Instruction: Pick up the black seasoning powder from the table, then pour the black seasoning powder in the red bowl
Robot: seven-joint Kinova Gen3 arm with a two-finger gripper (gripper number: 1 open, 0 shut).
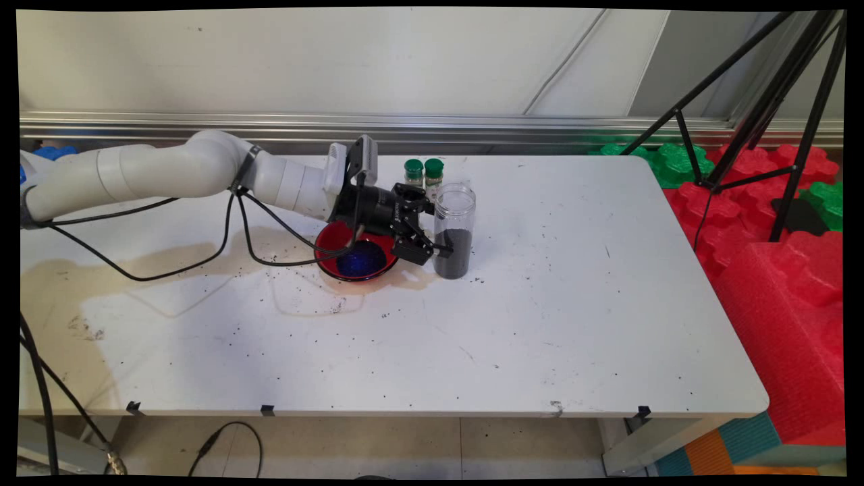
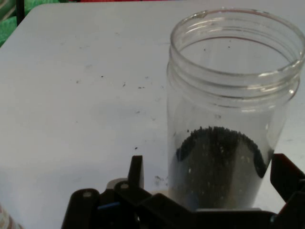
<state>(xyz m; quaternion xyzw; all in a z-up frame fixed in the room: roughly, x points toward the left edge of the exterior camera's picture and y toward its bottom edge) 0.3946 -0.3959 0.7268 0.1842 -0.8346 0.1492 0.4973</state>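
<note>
the near edge of the white table [image 1: 405, 378] lies closest to the camera, bare but for scattered dark specks and a few black tabs along its rim.

taking the clear jar [image 1: 453, 229] as the landmark and reading from the left: the white arm [image 1: 169, 172] reaches in well to the jar's left, black cables [image 1: 202, 250] drooping under it to the tabletop. just left of the jar sits a red bowl [image 1: 334, 251] holding something dark blue; spilled dark grains dot the table around and in front of it. above the bowl's right side, right beside the jar, hangs the gripper [image 1: 432, 229], turned sideways toward the jar.

its fingers are spread apart. in the hand view one finger [image 2: 136, 171] stands off the jar's left wall with a gap of table between, and the other [image 2: 286, 179] shows at the jar's right wall; the jar [image 2: 228, 119] stands between them, not squeezed. whether either pad already touches the glass is hard to tell.

the jar is upright, lidless, and filled in its lower part with black grains. just behind it, slightly left, stand two small green-capped bottles [image 1: 423, 172] side by side. well to the jar's right, off the table, are black tripod legs [image 1: 756, 121] and red and green foam blocks [image 1: 776, 223].

the arm appears poised about the jar with the jaws straddling it, nothing held.
</note>
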